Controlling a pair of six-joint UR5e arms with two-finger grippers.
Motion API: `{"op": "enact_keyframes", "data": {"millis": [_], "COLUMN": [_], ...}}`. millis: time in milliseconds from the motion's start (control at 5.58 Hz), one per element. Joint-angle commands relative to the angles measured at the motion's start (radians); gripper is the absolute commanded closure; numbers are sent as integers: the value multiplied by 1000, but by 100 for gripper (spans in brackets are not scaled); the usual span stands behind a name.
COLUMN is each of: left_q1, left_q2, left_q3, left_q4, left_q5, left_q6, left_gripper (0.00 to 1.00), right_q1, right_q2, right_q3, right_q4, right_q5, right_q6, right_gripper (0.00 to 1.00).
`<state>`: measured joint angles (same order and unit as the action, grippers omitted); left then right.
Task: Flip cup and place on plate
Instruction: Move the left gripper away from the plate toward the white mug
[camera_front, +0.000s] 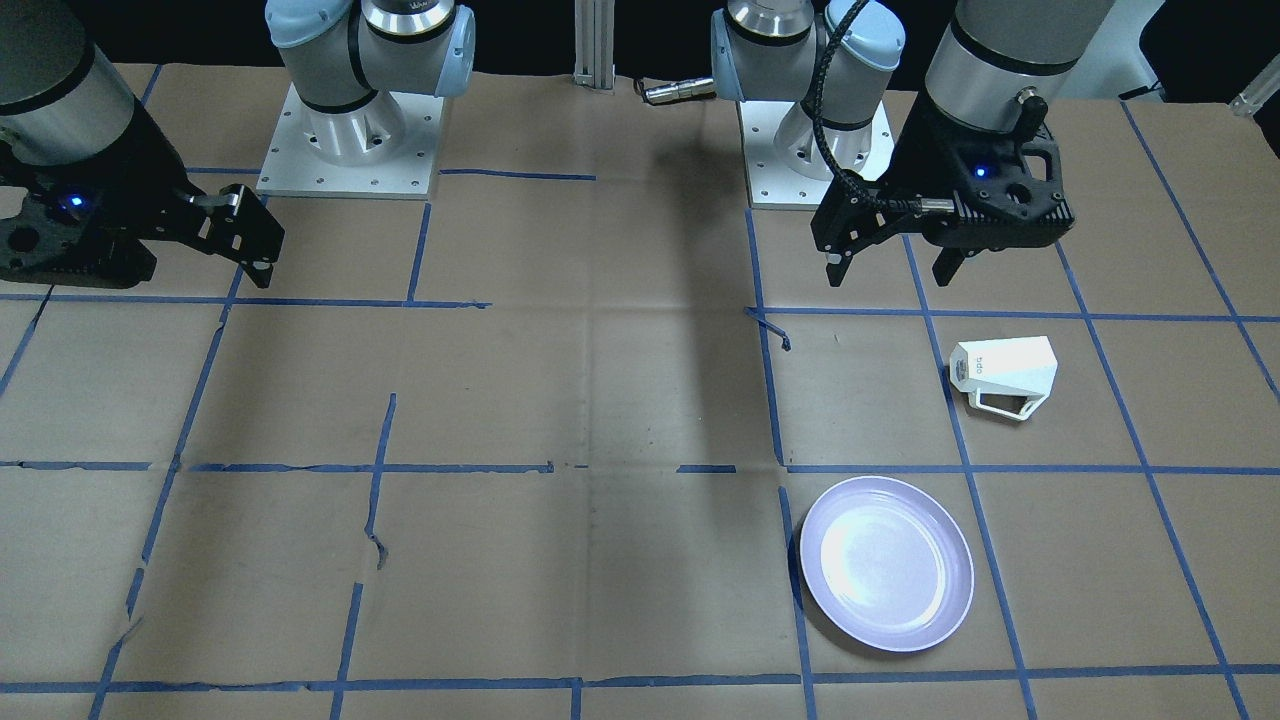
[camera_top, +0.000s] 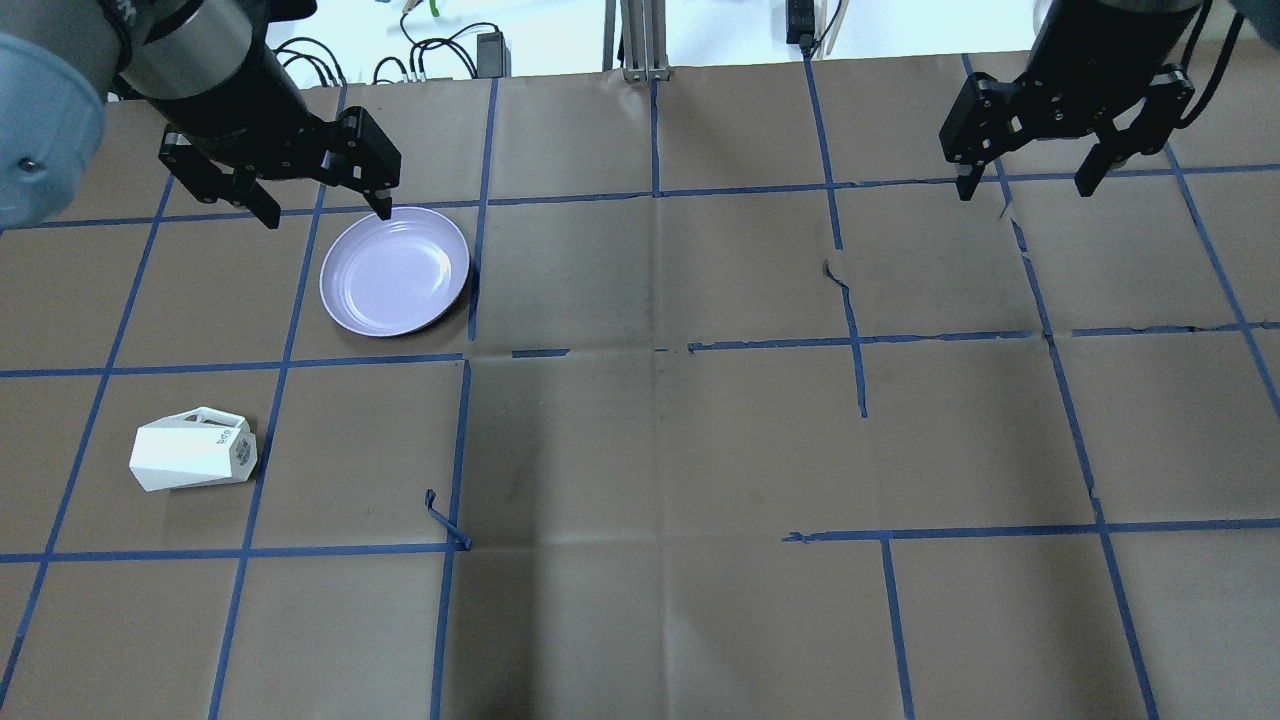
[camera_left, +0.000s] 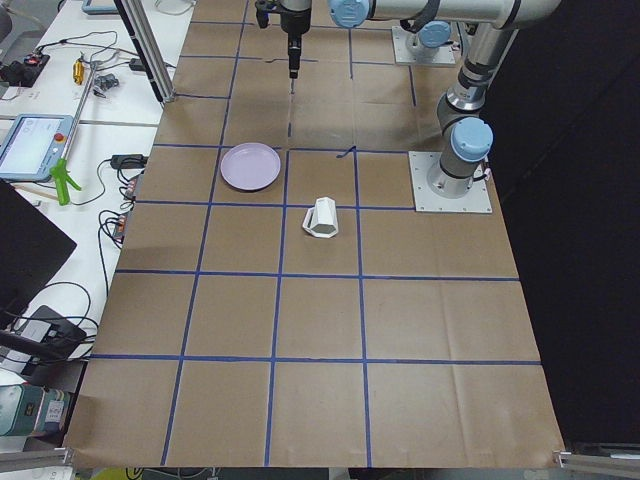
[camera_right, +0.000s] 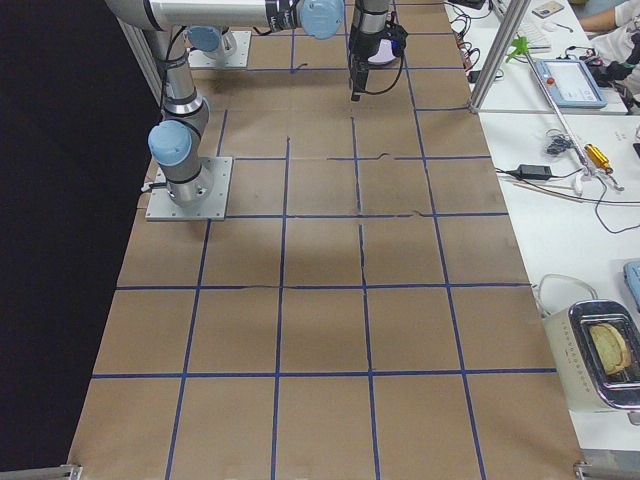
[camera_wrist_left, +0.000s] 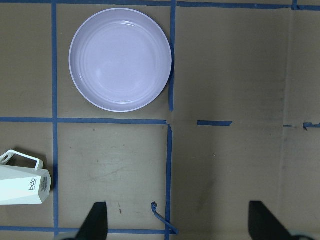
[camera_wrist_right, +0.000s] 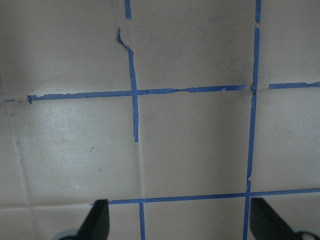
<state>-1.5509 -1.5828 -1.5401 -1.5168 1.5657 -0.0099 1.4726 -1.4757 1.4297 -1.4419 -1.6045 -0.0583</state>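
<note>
While on its side, white faceted cup near lavender plate; left tool and right tool wide.

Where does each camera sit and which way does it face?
Overhead: behind robot, looking forward-down; left pincer, right pincer, cup, plate.
Front-facing: across the table, facing robot; both pincers.
Exterior left: table's left end, looking along it; left arm near.
Exterior right: table's right end; right arm near.
Left wrist: straight down; own fingertips, plate, cup.
Right wrist: straight down; own fingertips, taped paper.
Shared: overhead and front-facing both show cup, plate.
</note>
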Motion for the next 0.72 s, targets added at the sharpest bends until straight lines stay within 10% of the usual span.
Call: {"op": "enact_keyframes", "data": {"millis": [0, 537], "left_q1": [2, 93], "left_q2": [7, 45], "left_q3": [-3, -8], "left_q4": [-3, -22], "left_q5": [5, 10], "left_q6": [7, 113], "left_gripper": [2, 2], "right_q1": [0, 0], "right_q2": [0, 0], "right_q3": [0, 0], "right_q4": [0, 0], "right_q5": [0, 0], "right_q6": [0, 0], "right_gripper": [0, 0]}}
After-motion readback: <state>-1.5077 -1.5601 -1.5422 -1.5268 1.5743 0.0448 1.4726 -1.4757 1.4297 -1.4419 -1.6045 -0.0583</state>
